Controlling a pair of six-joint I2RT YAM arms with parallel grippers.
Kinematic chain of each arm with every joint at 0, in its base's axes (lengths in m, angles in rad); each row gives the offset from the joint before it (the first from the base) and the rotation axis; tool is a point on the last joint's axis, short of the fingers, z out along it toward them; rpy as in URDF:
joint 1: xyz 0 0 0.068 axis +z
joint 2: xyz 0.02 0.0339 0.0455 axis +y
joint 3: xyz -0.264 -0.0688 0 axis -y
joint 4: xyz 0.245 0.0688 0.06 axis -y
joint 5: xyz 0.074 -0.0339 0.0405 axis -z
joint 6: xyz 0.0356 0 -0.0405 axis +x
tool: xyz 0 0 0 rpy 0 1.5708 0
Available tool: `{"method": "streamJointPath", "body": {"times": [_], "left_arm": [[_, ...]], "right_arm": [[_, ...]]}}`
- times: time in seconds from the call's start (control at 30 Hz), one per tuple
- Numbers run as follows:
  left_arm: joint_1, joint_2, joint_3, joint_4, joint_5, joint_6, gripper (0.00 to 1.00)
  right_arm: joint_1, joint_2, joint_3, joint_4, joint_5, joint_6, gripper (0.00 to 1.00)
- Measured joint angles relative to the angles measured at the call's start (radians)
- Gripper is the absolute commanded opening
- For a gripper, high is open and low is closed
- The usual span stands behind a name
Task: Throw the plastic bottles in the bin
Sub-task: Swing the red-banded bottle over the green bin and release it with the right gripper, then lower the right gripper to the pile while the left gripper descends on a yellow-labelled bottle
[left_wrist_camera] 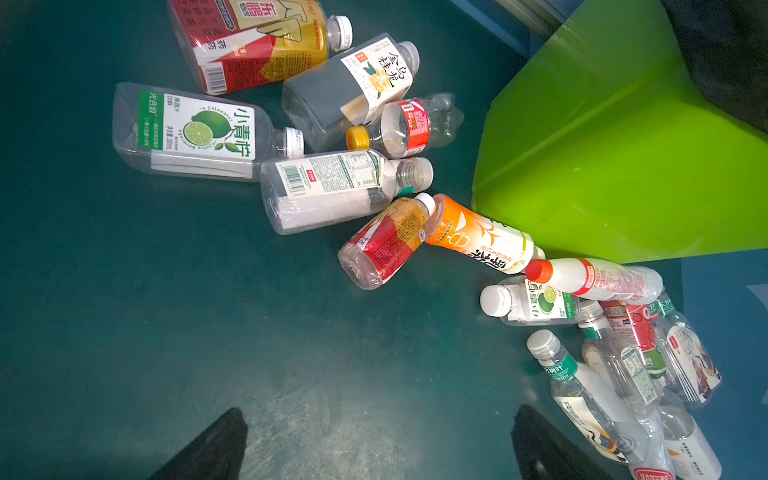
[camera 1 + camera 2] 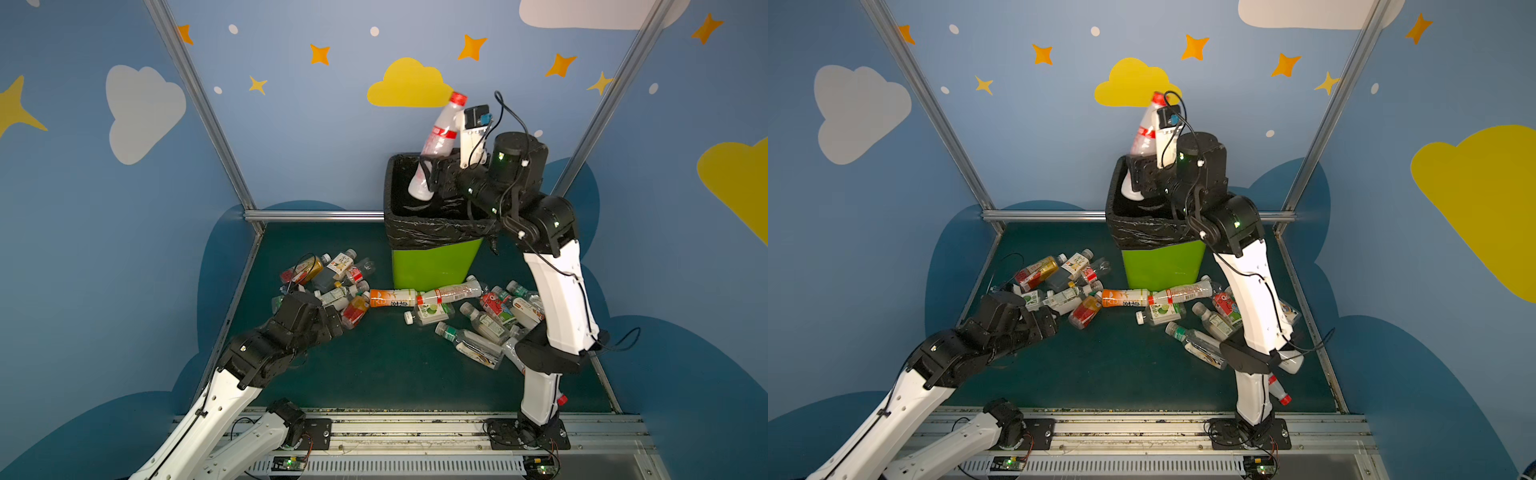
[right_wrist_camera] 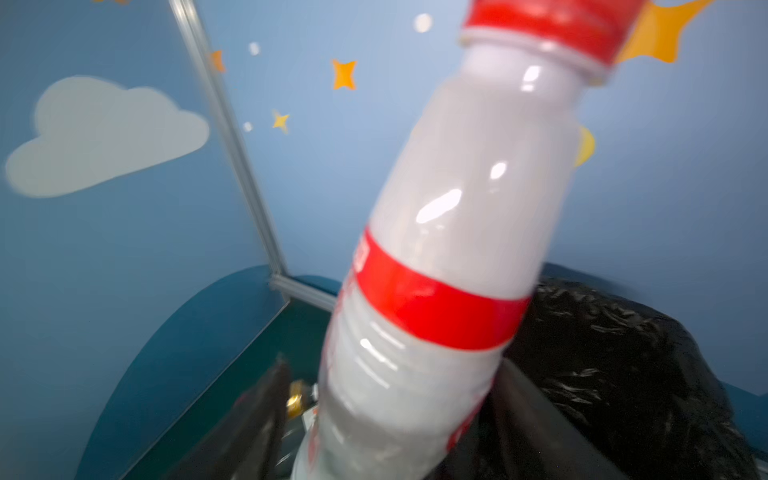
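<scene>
The lime-green bin, lined with a black bag, stands at the back of the dark green floor. A white plastic bottle with a red cap and red band stands tilted over the bin's mouth, base down. My right gripper is around its lower part with the jaws apart; a gap shows beside one finger. My left gripper hangs open and empty, low over bare floor beside the left pile of bottles.
A second pile of bottles lies right of the bin, round the right arm's lower link. An orange-label bottle lies at the bin's foot. One bottle lies near the right arm's base. Aluminium posts and blue walls enclose the floor.
</scene>
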Motion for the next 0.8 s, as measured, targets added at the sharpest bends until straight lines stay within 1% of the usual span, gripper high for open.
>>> {"method": "streamJointPath", "body": {"times": [0.07, 0.13, 0.23, 0.27, 0.3, 0.33, 0.4, 0.47, 0.57, 0.6, 0.67, 0.8], "left_arm": [[0.0, 0.0, 0.013, -0.01, -0.001, 0.003, 1.0], [0.0, -0.01, 0.026, -0.024, -0.005, 0.003, 1.0], [0.0, -0.04, 0.027, -0.039, -0.012, -0.001, 1.0], [0.0, -0.051, 0.027, -0.044, -0.014, -0.003, 1.0], [0.0, -0.06, 0.024, -0.045, -0.014, -0.005, 1.0], [0.0, -0.068, 0.021, -0.046, -0.013, -0.008, 1.0], [0.001, -0.071, 0.008, -0.039, 0.002, -0.009, 1.0], [0.001, -0.06, -0.016, -0.019, 0.029, -0.013, 1.0], [0.001, -0.014, -0.043, 0.007, 0.076, -0.016, 1.0], [0.001, 0.005, -0.048, 0.017, 0.089, -0.016, 1.0], [0.0, 0.04, -0.059, 0.039, 0.107, -0.015, 1.0], [-0.001, 0.064, -0.08, 0.067, 0.125, -0.007, 1.0]], "right_arm": [[-0.046, 0.034, -0.016, -0.018, 0.02, 0.006, 0.89], [-0.072, 0.023, -0.116, -0.027, 0.049, 0.004, 0.89], [-0.084, -0.138, -0.456, 0.023, 0.069, -0.011, 0.89], [-0.092, -0.216, -0.565, 0.035, 0.071, -0.014, 0.88], [-0.097, -0.284, -0.636, 0.035, 0.071, -0.017, 0.87], [-0.111, -0.352, -0.683, 0.027, 0.07, -0.016, 0.86], [-0.166, -0.47, -0.709, 0.003, 0.073, -0.01, 0.83], [-0.259, -0.58, -0.698, -0.053, 0.08, 0.0, 0.79], [-0.385, -0.671, -0.702, -0.172, 0.073, 0.013, 0.7], [-0.429, -0.702, -0.739, -0.215, 0.056, 0.016, 0.66], [-0.475, -0.743, -0.84, -0.263, 0.018, 0.025, 0.64], [-0.512, -0.774, -1.159, -0.335, -0.075, 0.055, 0.63]]}}
